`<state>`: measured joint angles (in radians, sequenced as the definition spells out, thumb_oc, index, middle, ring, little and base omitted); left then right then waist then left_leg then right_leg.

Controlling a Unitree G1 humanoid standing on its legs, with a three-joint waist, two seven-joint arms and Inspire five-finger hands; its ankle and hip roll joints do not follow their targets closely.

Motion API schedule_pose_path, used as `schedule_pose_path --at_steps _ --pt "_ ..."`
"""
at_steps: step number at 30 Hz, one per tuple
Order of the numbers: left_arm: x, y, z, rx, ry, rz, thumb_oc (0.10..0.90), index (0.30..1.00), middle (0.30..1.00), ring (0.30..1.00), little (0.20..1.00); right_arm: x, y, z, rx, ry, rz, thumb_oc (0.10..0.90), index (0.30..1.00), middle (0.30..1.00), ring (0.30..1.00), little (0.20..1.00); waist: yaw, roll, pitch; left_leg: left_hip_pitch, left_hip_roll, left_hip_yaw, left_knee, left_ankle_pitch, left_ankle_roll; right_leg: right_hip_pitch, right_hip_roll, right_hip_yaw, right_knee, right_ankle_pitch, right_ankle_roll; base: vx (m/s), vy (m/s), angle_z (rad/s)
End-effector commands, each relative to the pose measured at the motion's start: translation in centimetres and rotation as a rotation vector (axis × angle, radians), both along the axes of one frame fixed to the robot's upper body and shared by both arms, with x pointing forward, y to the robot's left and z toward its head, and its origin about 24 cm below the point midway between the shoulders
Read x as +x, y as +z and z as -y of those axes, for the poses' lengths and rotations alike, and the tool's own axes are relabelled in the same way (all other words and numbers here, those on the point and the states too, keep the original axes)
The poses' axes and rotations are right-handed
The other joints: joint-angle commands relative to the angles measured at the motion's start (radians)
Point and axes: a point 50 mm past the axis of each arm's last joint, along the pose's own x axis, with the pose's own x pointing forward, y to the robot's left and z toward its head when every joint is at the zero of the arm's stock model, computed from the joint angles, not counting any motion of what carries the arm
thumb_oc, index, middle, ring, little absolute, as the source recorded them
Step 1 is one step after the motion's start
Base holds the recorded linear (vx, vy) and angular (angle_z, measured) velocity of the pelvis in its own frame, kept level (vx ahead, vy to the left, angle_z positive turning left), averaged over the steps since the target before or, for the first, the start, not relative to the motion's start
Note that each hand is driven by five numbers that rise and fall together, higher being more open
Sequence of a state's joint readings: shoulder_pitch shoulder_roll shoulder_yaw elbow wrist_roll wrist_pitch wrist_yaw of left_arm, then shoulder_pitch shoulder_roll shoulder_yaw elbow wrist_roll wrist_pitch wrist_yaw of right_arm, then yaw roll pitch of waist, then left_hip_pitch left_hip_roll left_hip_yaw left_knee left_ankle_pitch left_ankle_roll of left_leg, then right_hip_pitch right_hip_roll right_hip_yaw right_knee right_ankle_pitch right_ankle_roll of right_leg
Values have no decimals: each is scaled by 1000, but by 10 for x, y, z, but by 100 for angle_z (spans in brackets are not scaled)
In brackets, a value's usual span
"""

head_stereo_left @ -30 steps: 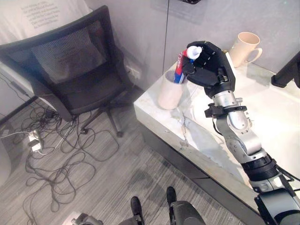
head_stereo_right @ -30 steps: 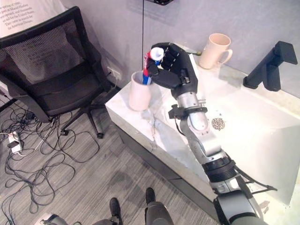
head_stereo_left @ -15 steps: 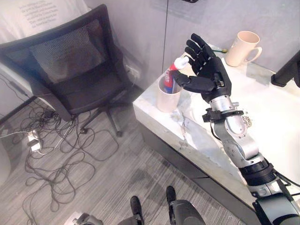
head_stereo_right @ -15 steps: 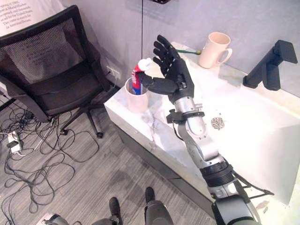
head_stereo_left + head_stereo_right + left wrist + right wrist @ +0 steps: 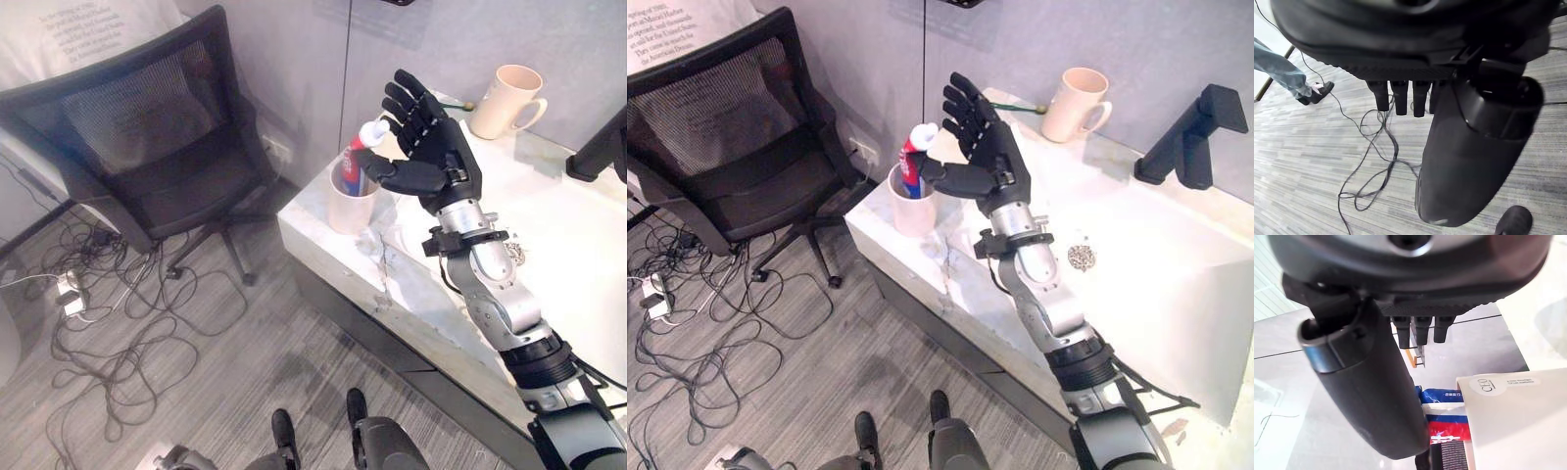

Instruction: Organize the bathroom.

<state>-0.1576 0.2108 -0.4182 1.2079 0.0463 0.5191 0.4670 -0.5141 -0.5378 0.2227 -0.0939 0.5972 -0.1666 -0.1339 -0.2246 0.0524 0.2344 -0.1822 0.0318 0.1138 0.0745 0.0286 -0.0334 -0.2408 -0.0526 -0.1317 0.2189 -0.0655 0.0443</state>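
One toothpaste tube [image 5: 912, 158] stands cap-up in the white cup [image 5: 912, 208] at the worktop's [image 5: 950, 264] left front corner. Right hand [image 5: 987, 160] spread wide just beside it, fingers straight, thumb reaching toward the tube; contact probably none, hard to judge. Beige mug [image 5: 1074, 105] at the back edge. Black faucet [image 5: 1192, 135] further right. Right eye view shows the sink drain [image 5: 1081, 258]. Left hand [image 5: 1469, 147], relaxed, hangs over the floor [image 5: 1312, 161]. Office chair [image 5: 147, 147] beside the worktop.

Mock bathroom corner inside an office or lab.
We note a marble washbasin counter [image 5: 950, 264] with black faucet [image 5: 1190, 137], beside an office chair [image 5: 725, 147] and floor cables [image 5: 696, 333].
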Motion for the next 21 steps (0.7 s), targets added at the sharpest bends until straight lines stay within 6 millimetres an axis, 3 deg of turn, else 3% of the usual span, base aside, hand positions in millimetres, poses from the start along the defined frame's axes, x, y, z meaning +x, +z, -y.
schedule_pose_path --at_steps 1,21 --pt "-28 6 -40 143 -1 -88 800 900 900 900 900 -47 65 -13 159 167 405 800 900 900 900 900 -36 -76 -82 -80 -51 106 219 -140 45 35 29 130 -25 3 77 -11 19 -4" --pt "-22 5 -33 133 -35 -78 800 900 900 900 900 -53 56 -21 117 225 385 800 900 900 900 900 -53 -86 -74 -90 -44 127 245 -155 52 32 26 144 -25 6 76 -4 21 -2"
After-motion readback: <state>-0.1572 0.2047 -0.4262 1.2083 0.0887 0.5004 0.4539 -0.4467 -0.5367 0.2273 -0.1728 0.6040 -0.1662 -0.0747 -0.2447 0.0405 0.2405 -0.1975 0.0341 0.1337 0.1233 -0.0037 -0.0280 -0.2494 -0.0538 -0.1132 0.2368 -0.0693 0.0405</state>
